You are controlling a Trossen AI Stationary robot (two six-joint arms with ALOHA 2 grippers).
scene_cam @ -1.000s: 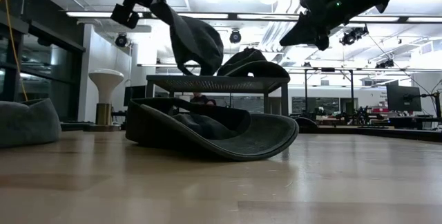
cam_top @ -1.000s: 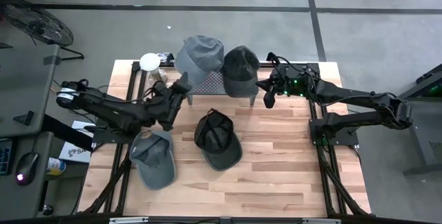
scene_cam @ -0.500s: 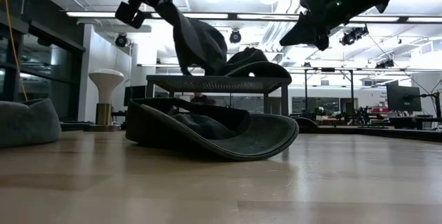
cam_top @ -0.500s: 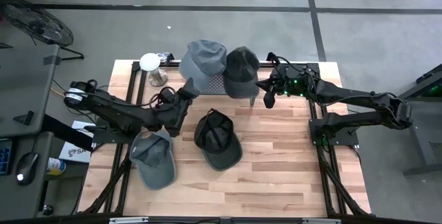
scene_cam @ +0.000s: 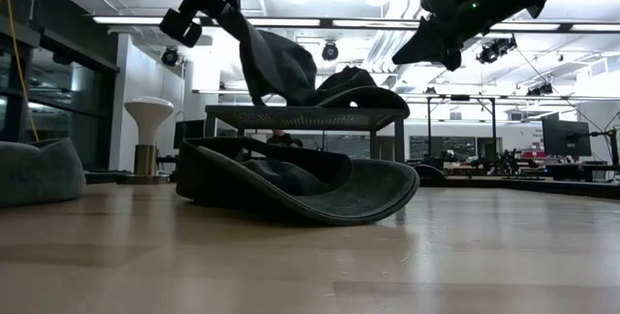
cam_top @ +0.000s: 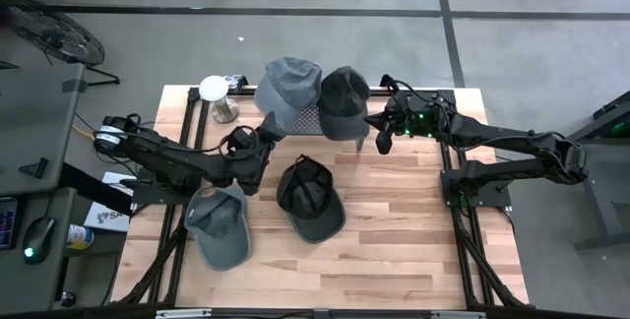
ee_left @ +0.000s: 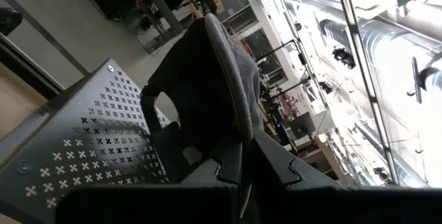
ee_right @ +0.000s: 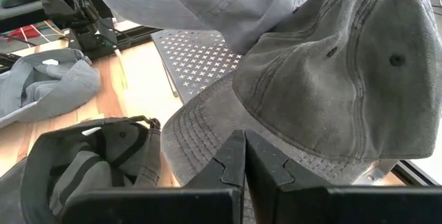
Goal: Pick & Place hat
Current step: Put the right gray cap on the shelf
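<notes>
4 caps were counted. Since 1 second before, the left gripper, clamped on the grey cap, had carried it over the perforated stand, beside the dark cap; placement looked near. Right gripper hung shut, empty. Little stand surface remained free.
</notes>
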